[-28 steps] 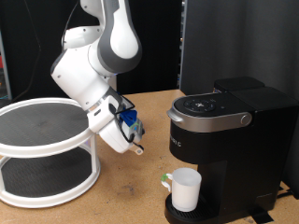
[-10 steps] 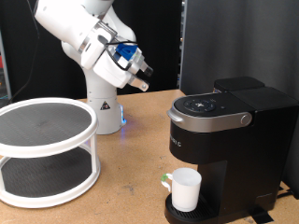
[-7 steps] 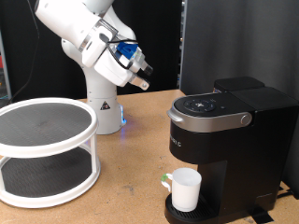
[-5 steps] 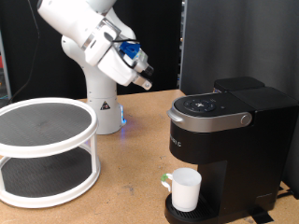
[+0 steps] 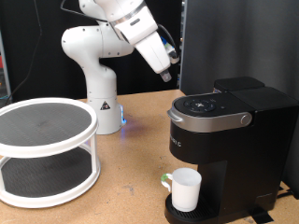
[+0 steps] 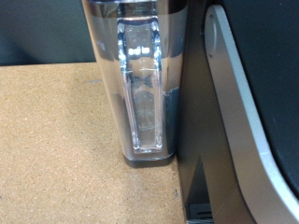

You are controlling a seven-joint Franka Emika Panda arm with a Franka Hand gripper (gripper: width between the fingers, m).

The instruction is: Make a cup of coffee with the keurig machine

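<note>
One cup [image 5: 185, 189] sits on the coffee machine [image 5: 224, 149] base, near the surface's [image 5: 131, 182] bottom-right corner. Hand [image 5: 166, 77] above the lid; grip state indeterminable. Advisable: approach lid squarely.

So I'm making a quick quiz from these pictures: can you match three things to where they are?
Things:
1. cup
2. gripper
3. two-tier round shelf

Places:
A. in the air above the keurig machine
B. at the exterior view's left, on the table
C. on the machine's drip base

Pairs: 1-C, 2-A, 3-B
</note>
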